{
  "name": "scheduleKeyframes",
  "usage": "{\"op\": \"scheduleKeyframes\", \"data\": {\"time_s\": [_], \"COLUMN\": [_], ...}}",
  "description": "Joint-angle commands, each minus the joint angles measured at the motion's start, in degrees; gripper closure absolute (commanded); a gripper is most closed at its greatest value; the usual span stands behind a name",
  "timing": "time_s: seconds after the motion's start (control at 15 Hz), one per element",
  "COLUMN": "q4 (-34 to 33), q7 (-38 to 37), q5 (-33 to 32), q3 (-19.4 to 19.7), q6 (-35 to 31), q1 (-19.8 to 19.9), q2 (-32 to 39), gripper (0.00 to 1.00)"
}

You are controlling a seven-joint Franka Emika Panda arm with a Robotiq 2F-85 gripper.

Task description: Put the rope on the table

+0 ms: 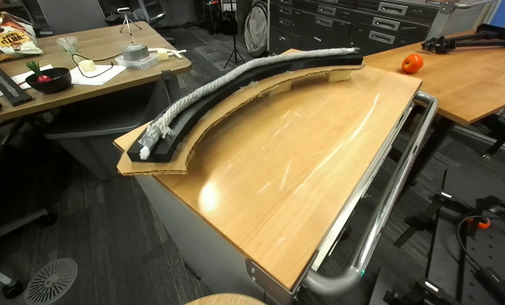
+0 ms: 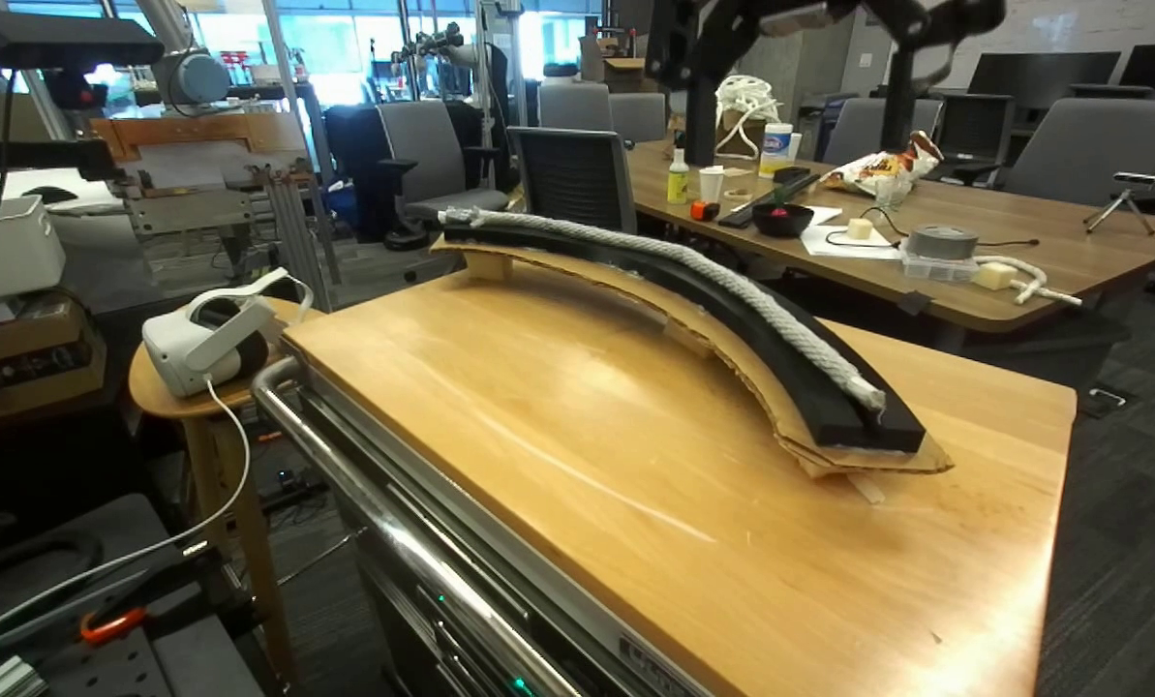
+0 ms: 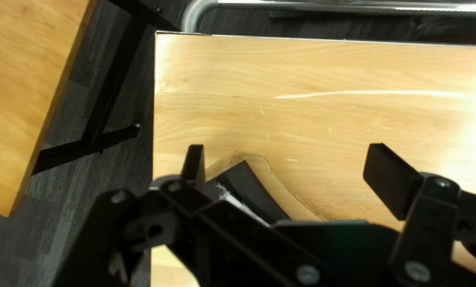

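The rope (image 1: 201,90) is pale grey-white with frayed ends. It lies along the wide black curved strip (image 1: 320,63), which rests on a raised cardboard ledge over the table (image 1: 286,161). Rope (image 2: 698,263), strip (image 2: 829,416) and the light-brown table (image 2: 577,436) show in both exterior views. My gripper (image 2: 800,126) is high above the setup in an exterior view, fingers pointing down and wide apart. In the wrist view the gripper (image 3: 287,167) is open with nothing between its fingers. One end of the rope (image 3: 238,203) shows near the left finger; the rest is hidden behind the gripper.
A metal tube rail (image 1: 387,203) runs along one table edge. The cardboard ledge (image 2: 635,295) stands on small blocks. A cluttered desk (image 2: 974,208) and a wooden desk with a tomato (image 1: 412,63) stand nearby. A white headset (image 2: 204,339) sits on a stool.
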State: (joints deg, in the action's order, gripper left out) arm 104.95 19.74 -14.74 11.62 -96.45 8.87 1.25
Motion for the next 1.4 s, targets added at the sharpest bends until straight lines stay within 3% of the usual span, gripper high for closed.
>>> {"op": "scheduleKeyframes", "data": {"time_s": [0.0,0.4,0.67,1.07,1.33], "q4": [-1.58,-4.74,-4.47,-0.8,-0.23], "q7": [0.9,2.19,2.6,-13.95,-15.03], "q5": [0.4,0.51,2.42,0.86,-0.04], "q3": [-0.7,-0.87,-2.25,-2.96,-1.82], "q6": [1.7,3.94,-5.28,-26.35,-28.09], "q1": [0.67,0.83,0.33,-0.46,0.41], "q2": [1.99,4.78,6.9,9.89,13.2], "gripper": [0.0,0.0,0.0,0.0,0.0]}}
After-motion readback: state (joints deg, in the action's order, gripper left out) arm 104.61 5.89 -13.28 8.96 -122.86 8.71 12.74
